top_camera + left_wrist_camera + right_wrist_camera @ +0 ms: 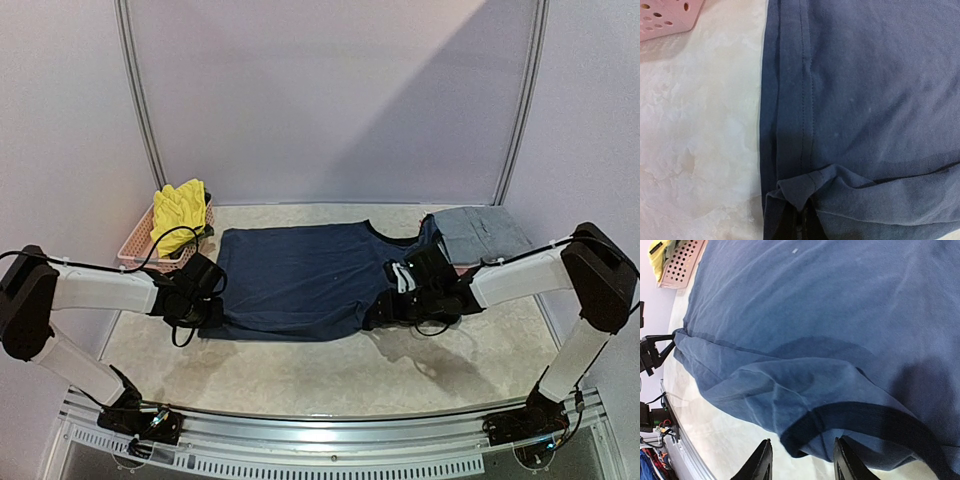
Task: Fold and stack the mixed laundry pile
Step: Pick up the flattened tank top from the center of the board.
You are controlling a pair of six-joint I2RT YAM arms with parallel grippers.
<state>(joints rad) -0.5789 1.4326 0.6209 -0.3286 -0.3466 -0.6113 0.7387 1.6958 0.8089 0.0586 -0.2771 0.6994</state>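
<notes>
The navy top (300, 280) lies spread out but creased in the middle of the pale, stone-like table (330, 375), and bare room stays along the near edge. The left gripper (801, 224), its arm low and stretched, pinches the stitched hem corner. The right gripper (802, 450) is spread, with the dark trim between its fingers. The grey trousers (482, 232) lie far right.

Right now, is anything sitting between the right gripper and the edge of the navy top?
Nothing visible does. The navy top has its dark-trimmed edge right at the right gripper, whose jaws stand apart around it.
</notes>
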